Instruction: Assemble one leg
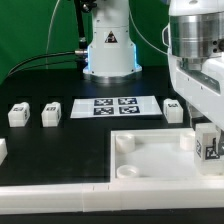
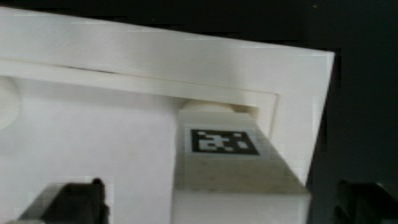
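My gripper is low over the near right corner of the large white panel. One white leg with a marker tag stands between the fingers there. In the wrist view the leg runs from between my fingers down to the panel's corner recess. One finger stands apart from the leg with panel showing in the gap. The other finger is right beside the leg. The jaws stand open around the leg. The gripper is not centred on it.
Three more legs lie on the black table: two at the exterior view's left and one at the right. The marker board lies in front of the robot base. A white rail runs along the near edge.
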Tool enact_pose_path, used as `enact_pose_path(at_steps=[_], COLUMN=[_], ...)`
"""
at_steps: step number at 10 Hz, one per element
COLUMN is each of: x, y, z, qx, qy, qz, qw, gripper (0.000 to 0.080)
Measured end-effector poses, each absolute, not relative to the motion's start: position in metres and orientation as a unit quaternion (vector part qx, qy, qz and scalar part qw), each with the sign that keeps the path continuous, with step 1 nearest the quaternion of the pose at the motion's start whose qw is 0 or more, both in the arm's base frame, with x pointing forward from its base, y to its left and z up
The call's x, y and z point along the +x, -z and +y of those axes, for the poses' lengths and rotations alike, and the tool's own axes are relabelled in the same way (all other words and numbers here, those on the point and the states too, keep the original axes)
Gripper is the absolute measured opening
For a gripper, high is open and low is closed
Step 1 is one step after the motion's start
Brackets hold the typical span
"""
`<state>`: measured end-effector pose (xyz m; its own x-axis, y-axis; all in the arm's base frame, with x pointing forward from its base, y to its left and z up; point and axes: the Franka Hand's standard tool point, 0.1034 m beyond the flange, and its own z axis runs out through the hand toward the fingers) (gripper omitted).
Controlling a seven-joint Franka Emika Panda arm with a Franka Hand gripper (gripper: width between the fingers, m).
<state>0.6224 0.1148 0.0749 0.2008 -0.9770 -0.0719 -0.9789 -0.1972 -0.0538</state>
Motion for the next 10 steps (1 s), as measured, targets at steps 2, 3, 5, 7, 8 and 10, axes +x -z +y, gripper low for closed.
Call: enact_pose_path(at_steps=[2,3,5,7,8,10], x=[0.6240,0.6238,0.6235,0.6241,0.6250,0.6266], y=[-0.0764,-0.0767,-0.0765,-0.0764,-0.0758,-0.0757], z=[0.1166,0.1181,0.1193,0.1158,0.1136,0.1129], qx=[-0.856,-0.886,-0.925,-0.965,-0.976,-0.995], qy=[-0.009,-0.005,-0.002,0.001,-0.002,0.003], qz=[0.515,0.462,0.380,0.262,0.214,0.101], qw=[0.037,0.033,0.032,0.028,0.026,0.017], gripper=[0.0649,0.0649,0.0649,0.0649,0.0649,0.0649])
